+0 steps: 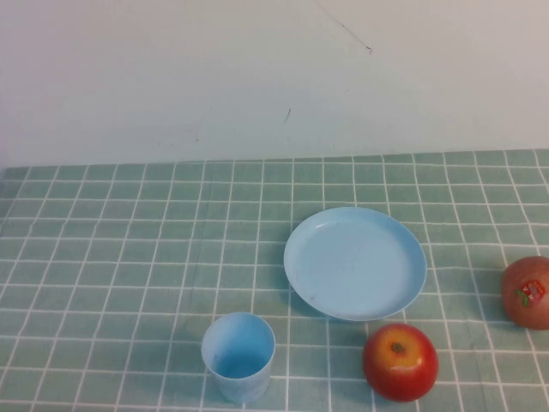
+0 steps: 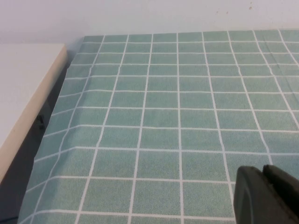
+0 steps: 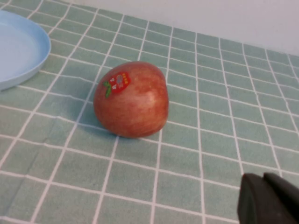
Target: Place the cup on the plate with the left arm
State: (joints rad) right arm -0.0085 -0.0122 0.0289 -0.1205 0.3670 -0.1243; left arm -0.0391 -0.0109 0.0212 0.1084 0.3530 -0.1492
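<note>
We count one cup point(image 1: 238, 356), upright and open-mouthed at the table's near edge, a bit left of centre. One plate point(image 1: 355, 263) lies bare just beyond it toward the right, apart from the cup. Two apples: one point(image 1: 400, 361) just beside the plate's near rim, a stickered one point(image 1: 526, 292) at the right edge. The left gripper point(image 2: 266, 196) hangs over bare cloth near the table's left edge; its claw is closed. The right gripper point(image 3: 270, 199) sits near the stickered apple, claw likewise closed. A green checked cloth point(image 1: 129, 257) covers the table, a plain white wall point(image 1: 214, 77) behind.
</note>
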